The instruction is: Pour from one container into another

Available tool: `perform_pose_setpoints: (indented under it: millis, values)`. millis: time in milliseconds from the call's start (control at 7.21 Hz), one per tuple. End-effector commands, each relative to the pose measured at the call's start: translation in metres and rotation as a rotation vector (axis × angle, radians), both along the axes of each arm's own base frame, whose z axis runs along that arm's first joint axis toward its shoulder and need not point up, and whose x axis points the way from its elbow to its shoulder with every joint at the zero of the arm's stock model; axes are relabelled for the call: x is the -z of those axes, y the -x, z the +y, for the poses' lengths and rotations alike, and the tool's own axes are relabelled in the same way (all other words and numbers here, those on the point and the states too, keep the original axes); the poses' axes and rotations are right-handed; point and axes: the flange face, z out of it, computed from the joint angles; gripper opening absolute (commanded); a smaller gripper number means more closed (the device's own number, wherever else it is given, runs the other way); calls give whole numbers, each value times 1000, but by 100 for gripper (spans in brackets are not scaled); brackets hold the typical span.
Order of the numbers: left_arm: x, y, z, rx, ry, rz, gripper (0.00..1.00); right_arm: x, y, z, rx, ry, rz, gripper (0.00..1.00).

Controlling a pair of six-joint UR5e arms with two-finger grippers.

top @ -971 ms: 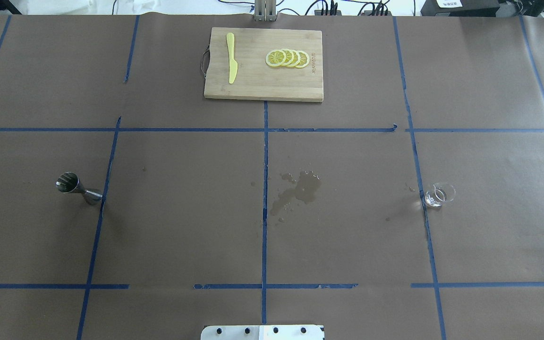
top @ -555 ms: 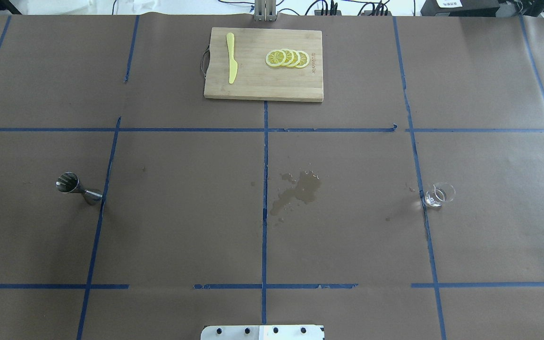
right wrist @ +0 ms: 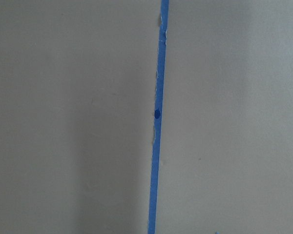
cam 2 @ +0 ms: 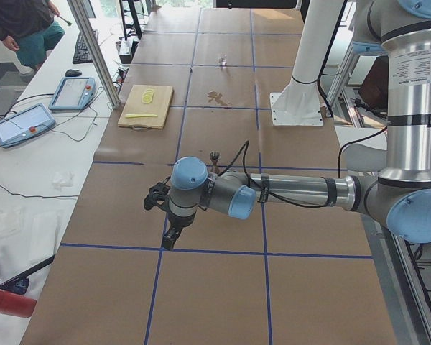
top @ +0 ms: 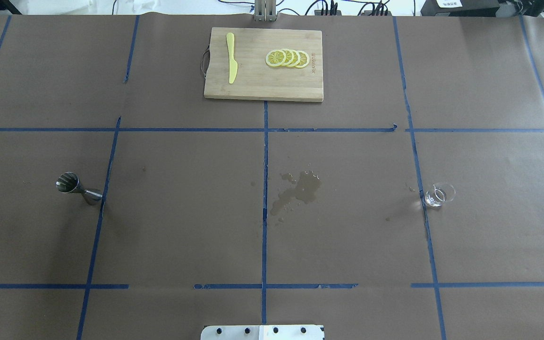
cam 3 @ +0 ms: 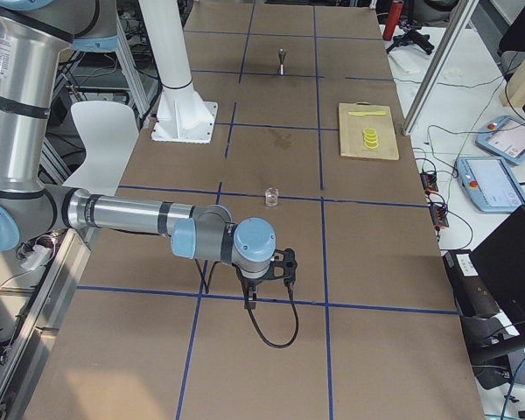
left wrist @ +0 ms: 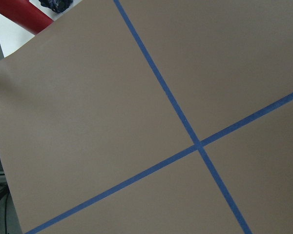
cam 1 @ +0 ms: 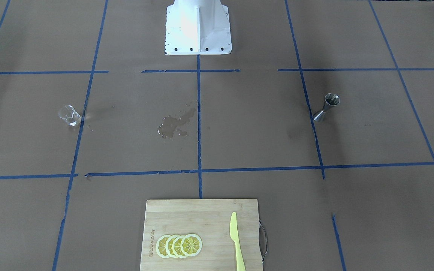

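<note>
The clear glass cup (top: 437, 194) stands upright on the right side of the table, also visible in the front-facing view (cam 1: 69, 115) and the exterior right view (cam 3: 269, 196). The steel jigger (top: 78, 188) stands on the left side (cam 1: 326, 107), just beyond my left arm (cam 2: 215, 156). Neither gripper appears in the overhead or front view. My left gripper (cam 2: 169, 236) hangs high over the table's left end, short of the jigger. My right gripper (cam 3: 249, 297) hangs over the right end, short of the cup. Both are open.
A wooden cutting board (top: 262, 89) with lemon slices (top: 287, 58) and a yellow knife (top: 231, 57) lies at the far middle. A wet spill stain (top: 300, 189) marks the table's centre. The white robot base (cam 1: 198, 26) stands at the near edge.
</note>
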Motion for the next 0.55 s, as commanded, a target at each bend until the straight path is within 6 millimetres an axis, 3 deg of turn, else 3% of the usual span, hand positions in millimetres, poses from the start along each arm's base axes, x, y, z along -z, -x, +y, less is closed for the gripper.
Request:
perform_pose_setpoints:
  millis: [0, 139, 277, 416]
  values:
    - [-4, 7, 21, 21, 24, 19, 100, -7, -4, 1, 3, 5, 34, 100]
    - [0, 7, 22, 23, 17, 20, 100, -2, -4, -1, -17, 15, 40, 100]
    - [0, 7, 21, 23, 17, 20, 100, 21, -4, -16, -66, 16, 41, 100]
    - [0, 7, 21, 23, 16, 20, 100, 35, -4, -19, -76, 6, 35, 100]
